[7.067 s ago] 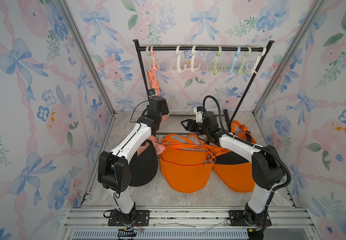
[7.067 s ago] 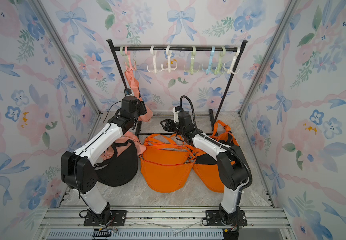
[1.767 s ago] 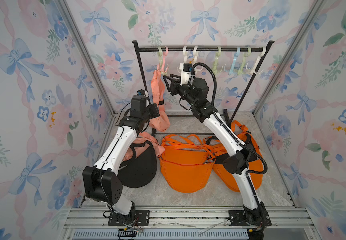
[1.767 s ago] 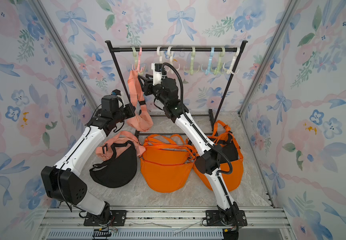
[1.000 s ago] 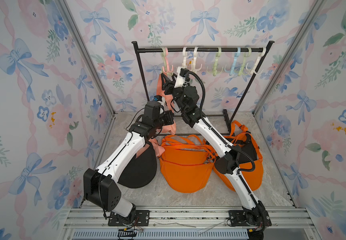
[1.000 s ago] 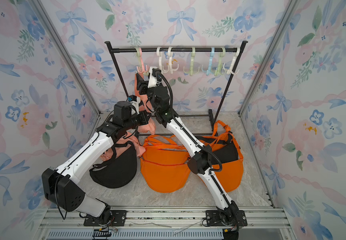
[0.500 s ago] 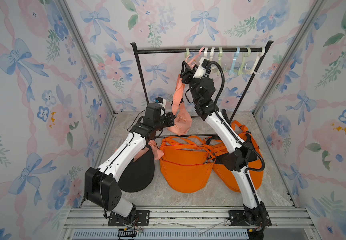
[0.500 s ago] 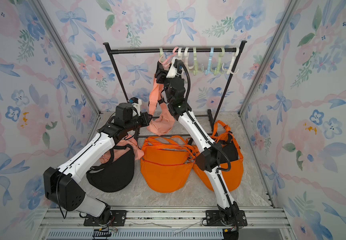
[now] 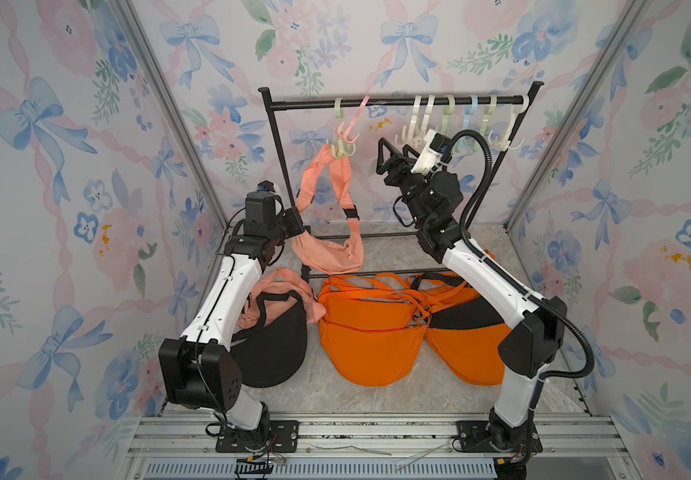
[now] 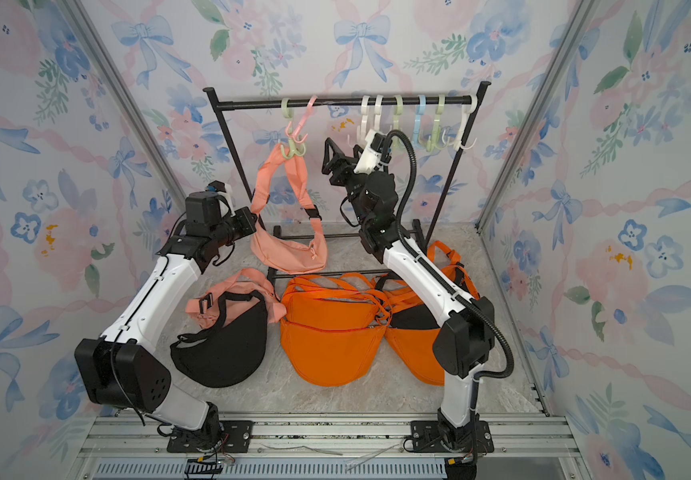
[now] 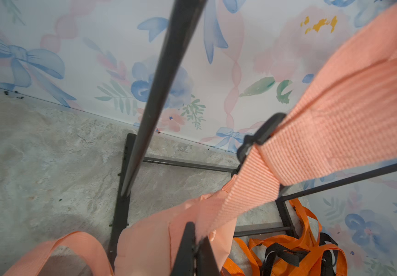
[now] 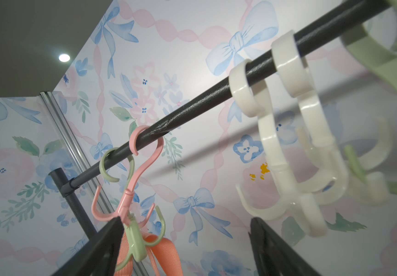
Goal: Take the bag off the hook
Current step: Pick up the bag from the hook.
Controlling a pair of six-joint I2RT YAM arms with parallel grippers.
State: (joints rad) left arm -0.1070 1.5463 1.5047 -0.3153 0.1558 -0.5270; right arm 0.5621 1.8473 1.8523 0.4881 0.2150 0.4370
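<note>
A peach bag (image 9: 329, 253) (image 10: 290, 253) hangs by its strap from a pale green hook (image 9: 339, 145) (image 10: 292, 147) on the black rail (image 9: 393, 101). A pink hook (image 12: 142, 153) is tangled with the green one (image 12: 135, 241). My left gripper (image 9: 299, 217) (image 10: 253, 222) (image 11: 196, 229) is shut on the bag where the strap (image 11: 336, 119) meets the pouch. My right gripper (image 9: 382, 157) (image 10: 327, 156) (image 12: 185, 222) stands open just right of the green hook, holding nothing. One finger (image 12: 106, 241) is close beside that hook.
Several empty white, green and blue hooks (image 9: 466, 124) hang further right on the rail. The rack's left post (image 9: 279, 158) stands beside my left gripper. On the floor lie orange bags (image 9: 371, 345), a black bag (image 9: 273, 345) and another peach bag (image 9: 271, 286).
My right gripper has opened and drawn away to the right. The bag and its two hooks have slid left along the rail. My left gripper still grips the bag.
</note>
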